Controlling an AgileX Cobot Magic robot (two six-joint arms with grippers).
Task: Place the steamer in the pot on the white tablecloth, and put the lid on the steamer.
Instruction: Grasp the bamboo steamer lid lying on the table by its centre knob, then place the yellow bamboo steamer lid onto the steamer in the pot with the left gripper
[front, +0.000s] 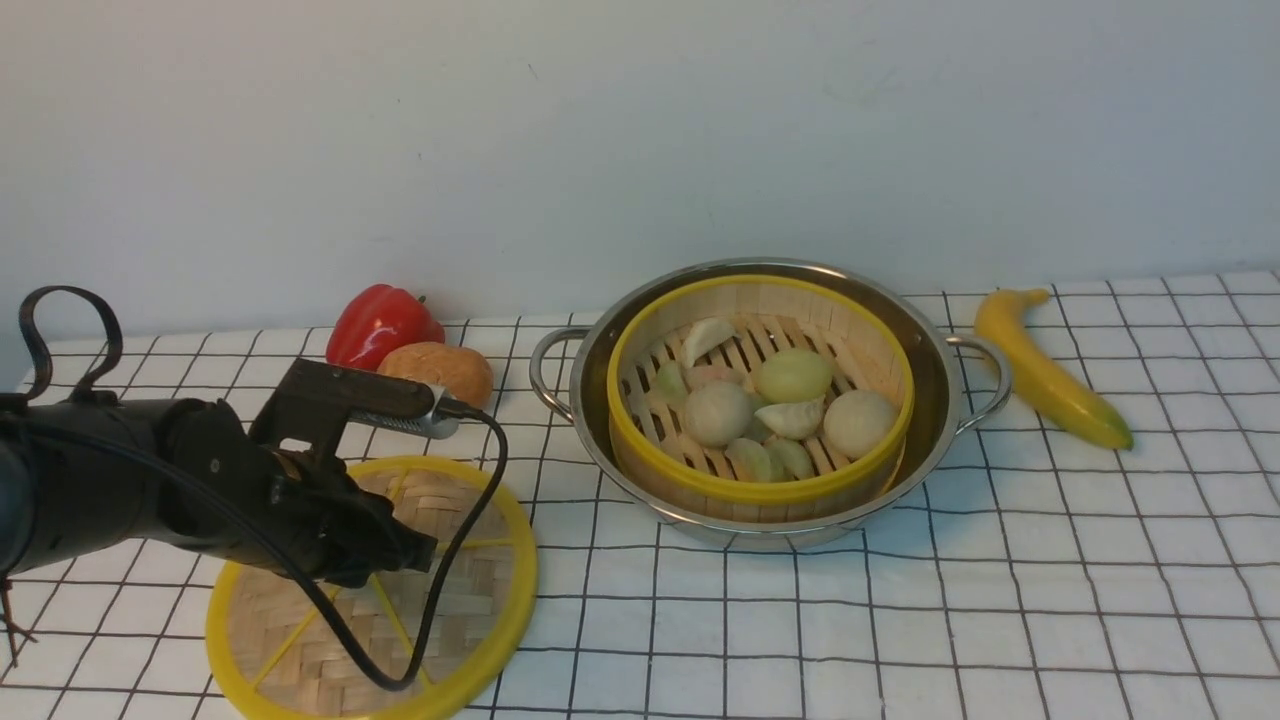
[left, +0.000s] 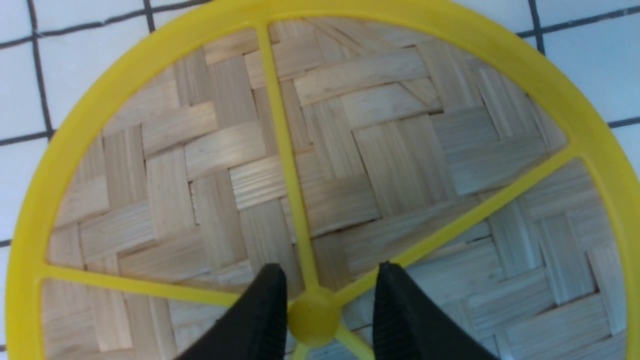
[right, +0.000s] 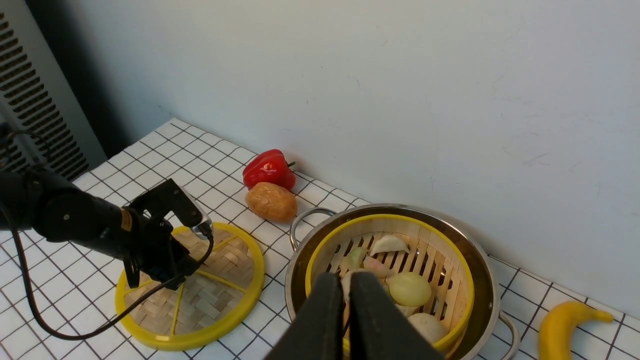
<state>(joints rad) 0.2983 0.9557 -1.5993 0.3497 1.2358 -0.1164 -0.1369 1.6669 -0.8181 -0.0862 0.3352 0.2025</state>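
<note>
The steamer (front: 860, 350), a bamboo basket with yellow rims holding buns and dumplings, sits inside the steel pot (front: 930, 380) on the white tablecloth (front: 1000, 620). The lid (front: 480, 590), a woven disc with a yellow rim and spokes, lies flat on the cloth left of the pot. My left gripper (front: 420, 550) is low over the lid. In the left wrist view it (left: 330, 267) is open with its fingers on either side of the centre knob (left: 312, 317). My right gripper (right: 346, 277) is shut and empty, held high, well back from the steamer (right: 450, 265) on the near side; it is out of the front view.
A red pepper (front: 380, 322) and a brown potato (front: 440, 370) lie behind the lid, near the wall. A yellow banana (front: 1045, 375) lies right of the pot. The left arm's cable (front: 440, 590) hangs across the lid.
</note>
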